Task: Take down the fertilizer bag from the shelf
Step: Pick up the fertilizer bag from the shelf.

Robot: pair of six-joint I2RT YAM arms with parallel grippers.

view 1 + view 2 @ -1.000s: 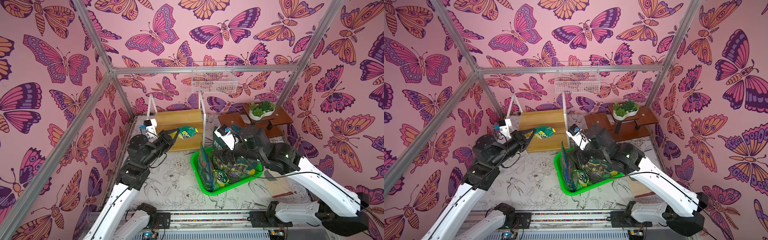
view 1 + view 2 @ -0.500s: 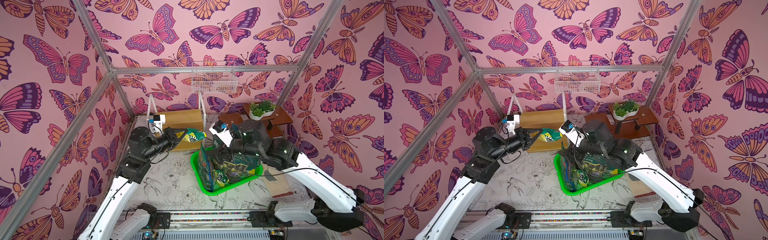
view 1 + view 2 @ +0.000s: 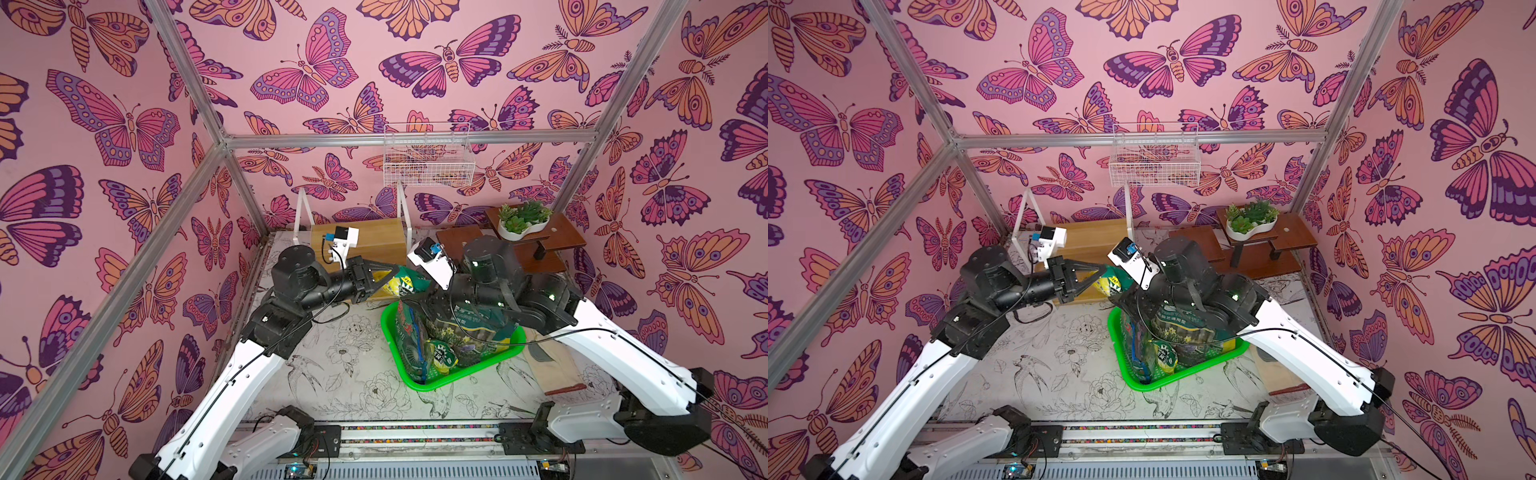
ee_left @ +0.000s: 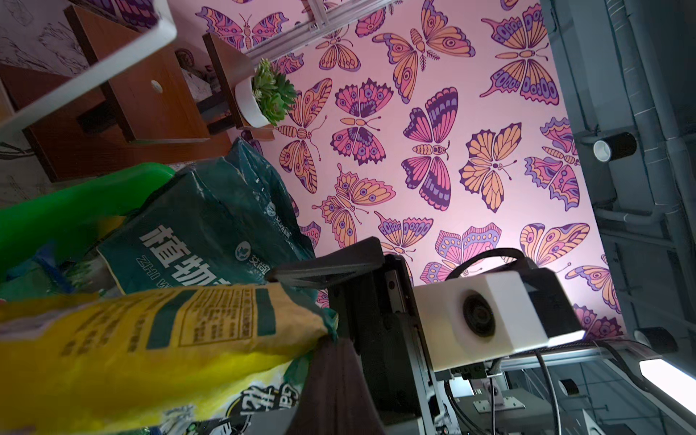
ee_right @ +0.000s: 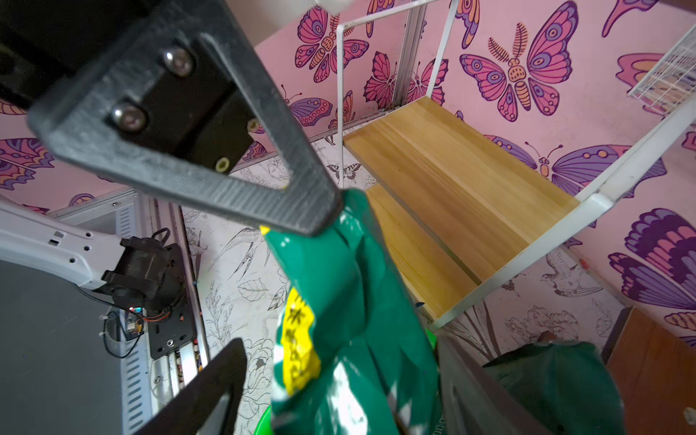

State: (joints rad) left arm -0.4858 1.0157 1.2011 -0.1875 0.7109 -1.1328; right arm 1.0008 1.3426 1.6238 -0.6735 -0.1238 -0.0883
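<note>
The fertilizer bag, green with a yellow panel, hangs in the air just in front of the shelf and above the far edge of the green basket. My left gripper is shut on the bag's top edge; the left wrist view shows the bag's yellow side. My right gripper is open, a finger on each side of the bag, and one finger stands apart from it. The shelf's two light wood planks are bare.
The green basket holds a dark green bag and other packets. A dark brown stepped stand with a potted plant is at the back right. A white wire basket hangs on the back wall.
My left gripper has carried the bag rightward away from the shelf. My right gripper has moved left above the basket and now straddles the bag.
</note>
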